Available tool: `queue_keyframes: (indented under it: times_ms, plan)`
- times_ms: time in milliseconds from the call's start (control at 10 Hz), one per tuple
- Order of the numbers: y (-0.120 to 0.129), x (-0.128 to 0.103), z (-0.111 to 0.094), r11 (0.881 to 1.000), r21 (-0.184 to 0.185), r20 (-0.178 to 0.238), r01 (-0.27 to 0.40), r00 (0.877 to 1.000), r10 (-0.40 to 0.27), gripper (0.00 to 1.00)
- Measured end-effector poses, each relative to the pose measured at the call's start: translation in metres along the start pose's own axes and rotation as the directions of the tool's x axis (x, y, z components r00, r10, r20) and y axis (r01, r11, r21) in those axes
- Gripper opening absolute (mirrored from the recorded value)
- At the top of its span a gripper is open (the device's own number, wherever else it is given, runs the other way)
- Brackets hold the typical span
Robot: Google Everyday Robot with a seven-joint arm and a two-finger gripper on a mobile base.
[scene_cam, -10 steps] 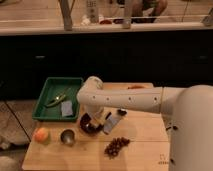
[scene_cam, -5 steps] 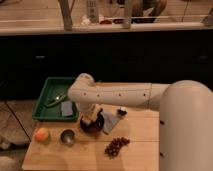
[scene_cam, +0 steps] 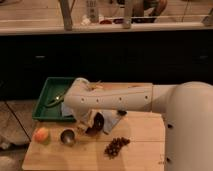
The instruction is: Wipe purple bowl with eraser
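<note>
The purple bowl [scene_cam: 97, 123] is dark and glossy and sits on the wooden table [scene_cam: 145, 150], left of centre. My white arm reaches in from the right, bends above the tray's edge and comes down onto the bowl. The gripper [scene_cam: 90, 121] is at the bowl's left rim, over its inside, and covers part of it. A small dark thing, which looks to be the eraser, lies apart on the table, right of the gripper.
A small steel cup [scene_cam: 67, 136] and an orange fruit [scene_cam: 41, 134] lie left of the bowl. A bunch of dark grapes [scene_cam: 116, 146] lies in front. A grey-blue flat piece [scene_cam: 108, 125] touches the bowl's right side. A green tray [scene_cam: 49, 98] stands at the back left.
The arm's bend has swung further left, over the tray's edge. The gripper has stayed down at the bowl and shifted slightly left on it. The other things have not moved.
</note>
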Motion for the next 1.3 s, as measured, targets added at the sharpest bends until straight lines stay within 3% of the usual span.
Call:
queue_keyframes:
  times_ms: [400,600,900,1300]
  plan:
    - [0.051,0.019,0.001,0.995,-0.026,-0.015,-0.093,0.996,0.093,0.04]
    - [0.055,0.039,0.001,0.99,-0.025,-0.035,-0.139,0.99,0.138,0.04]
    - [0.031,0.053,0.003,0.991,-0.022,-0.049,-0.129,0.991,0.128,0.04]
    - [-0.018,0.034,0.001,0.999,0.021,-0.044,-0.048,0.998,0.049,0.04]
